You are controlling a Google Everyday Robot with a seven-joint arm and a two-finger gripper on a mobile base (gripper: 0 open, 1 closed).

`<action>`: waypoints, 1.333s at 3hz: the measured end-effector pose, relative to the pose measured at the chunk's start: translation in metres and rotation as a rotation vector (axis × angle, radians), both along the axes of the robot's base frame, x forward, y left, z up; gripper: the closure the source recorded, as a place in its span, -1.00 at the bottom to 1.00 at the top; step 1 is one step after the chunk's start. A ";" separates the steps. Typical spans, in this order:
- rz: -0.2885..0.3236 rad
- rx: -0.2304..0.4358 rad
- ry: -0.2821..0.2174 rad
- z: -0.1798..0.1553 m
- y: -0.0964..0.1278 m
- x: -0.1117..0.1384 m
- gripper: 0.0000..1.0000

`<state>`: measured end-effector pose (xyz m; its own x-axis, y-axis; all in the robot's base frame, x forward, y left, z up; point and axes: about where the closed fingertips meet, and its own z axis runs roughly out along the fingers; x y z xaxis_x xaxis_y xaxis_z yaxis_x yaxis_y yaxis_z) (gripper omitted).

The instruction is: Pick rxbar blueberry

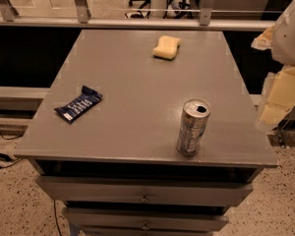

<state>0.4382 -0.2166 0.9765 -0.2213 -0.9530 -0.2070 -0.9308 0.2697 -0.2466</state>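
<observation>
Table (137, 107) top: rxbar blueberry (78, 103) lies flat near the left edge, mid-depth, angled. Sponge (166, 47) at the back, slightly right of centre. Can (192, 127) upright at front right, near the front edge. All three well apart. Gripper (273, 113) off the table's right side, past the edge, beside the can. Drawers (144, 193) under the top at the front; rail (137, 21) behind the table

1. The one camera looks steeply down on the counter (137, 112) from above its front edge.
2. It faces the counter's far edge and the railing (137, 21) beyond, near enough that the top fills most of the view.
3. The gripper (277, 102) hangs just beyond the counter's right side.
</observation>
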 end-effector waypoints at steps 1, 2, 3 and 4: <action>0.008 0.009 -0.002 0.000 0.010 0.005 -1.00; 0.020 0.030 0.004 -0.003 0.032 0.015 -1.00; 0.043 0.067 0.029 -0.006 0.071 0.031 -1.00; 0.069 0.136 0.066 -0.013 0.128 0.047 -1.00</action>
<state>0.4851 -0.0884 0.9639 -0.1737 -0.9306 -0.3222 -0.9613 0.2313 -0.1499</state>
